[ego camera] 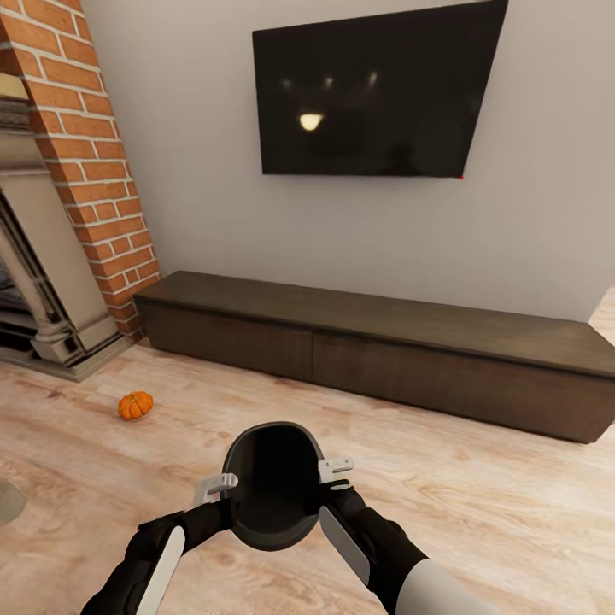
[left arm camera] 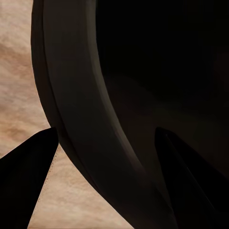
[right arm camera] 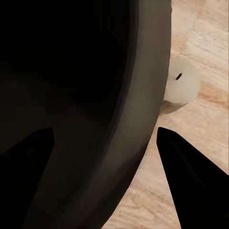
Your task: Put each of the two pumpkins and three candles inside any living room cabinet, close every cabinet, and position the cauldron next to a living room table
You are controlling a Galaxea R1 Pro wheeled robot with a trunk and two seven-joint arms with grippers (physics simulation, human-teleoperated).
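Left end effector [ego camera: 224, 489] and right end effector [ego camera: 329, 475] each pinch opposite rims of the dark round cauldron [ego camera: 272, 495]; a pale stubby candle [right arm camera: 183, 82] stands just beyond the right end effector.

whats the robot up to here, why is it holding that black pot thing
The robot grips a dark, round cauldron by its rim, the left gripper and right gripper on opposite sides, above the pale wood floor. It faces the long, low dark brown cabinet, whose drawers look shut. One small orange pumpkin lies on the floor near the brick fireplace; a short pale candle sits beside the cauldron.
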